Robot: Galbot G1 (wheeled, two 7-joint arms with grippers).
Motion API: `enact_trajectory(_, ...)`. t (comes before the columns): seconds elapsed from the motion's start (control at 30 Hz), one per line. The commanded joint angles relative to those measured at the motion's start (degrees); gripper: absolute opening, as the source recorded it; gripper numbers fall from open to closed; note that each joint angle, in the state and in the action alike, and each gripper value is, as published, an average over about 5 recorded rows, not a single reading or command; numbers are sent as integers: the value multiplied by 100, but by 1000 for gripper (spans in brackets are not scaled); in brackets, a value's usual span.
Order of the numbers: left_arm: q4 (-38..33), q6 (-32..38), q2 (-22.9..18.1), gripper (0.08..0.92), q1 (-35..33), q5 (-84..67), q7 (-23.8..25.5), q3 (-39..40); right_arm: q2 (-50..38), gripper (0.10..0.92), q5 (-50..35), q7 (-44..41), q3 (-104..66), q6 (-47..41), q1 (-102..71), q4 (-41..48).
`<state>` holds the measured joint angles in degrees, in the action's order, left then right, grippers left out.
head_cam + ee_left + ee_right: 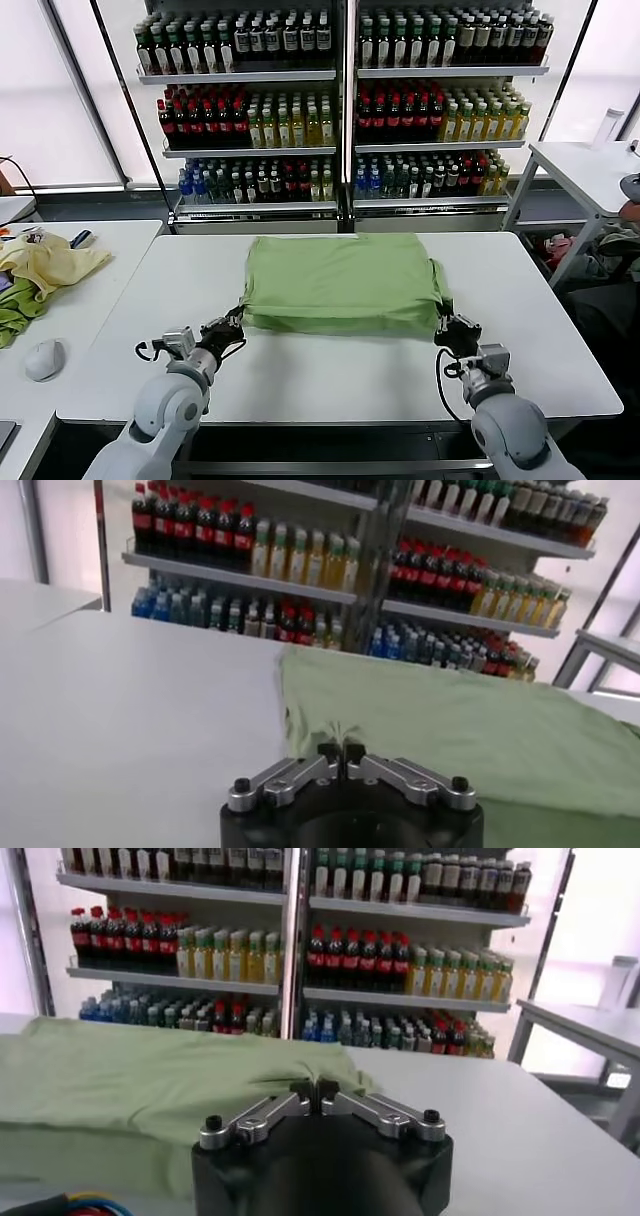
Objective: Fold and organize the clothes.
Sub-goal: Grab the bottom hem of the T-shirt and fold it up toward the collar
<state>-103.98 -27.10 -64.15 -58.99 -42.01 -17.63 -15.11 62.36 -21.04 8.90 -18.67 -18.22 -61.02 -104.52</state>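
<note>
The shirt (342, 284) lies on the bench (330, 370) at the middle of the frame. The left claw (232, 322) meets its lower-left corner, the right claw (445, 322) its lower-right corner. Bottle shelves (340, 100) fill the top. A side table (90, 300) at left carries a heap of cloths (40, 270), with a mouse (44, 359) below them in the frame.

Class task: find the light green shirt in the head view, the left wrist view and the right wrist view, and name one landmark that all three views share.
Head view: the shirt lies folded mid-table, the left gripper and right gripper pinching its near corners.
Left wrist view: it spreads away from the closed fingertips.
Right wrist view: it fills the table beside and beyond the gripper.
Shared landmark: the bottle shelves behind the table.
</note>
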Motion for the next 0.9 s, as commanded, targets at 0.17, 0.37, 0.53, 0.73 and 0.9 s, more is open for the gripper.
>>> enact_trajectory(0.17, 985, 16, -101, 93, 723, 627, -76, 505, 34, 132, 308, -58, 458, 18, 941, 880)
enact_trajectory(0.37, 919, -20, -168, 98, 668, 816, -114, 530, 127, 148, 547, -125, 515, -79, 905, 974)
enact_trajectory(0.53, 708, -40, -171, 198, 502, 851, -169, 435, 168, 274, 607, -190, 448, -201, 725, 898)
enact_trajectory(0.73, 80, -76, -157, 371, -14, 848, -254, 188, 170, 446, 510, -173, 79, -46, 147, 512)
enact_trajectory(0.9, -63, -72, -173, 518, -296, 852, -282, 90, 149, 585, 401, -92, -290, -46, -302, 219)
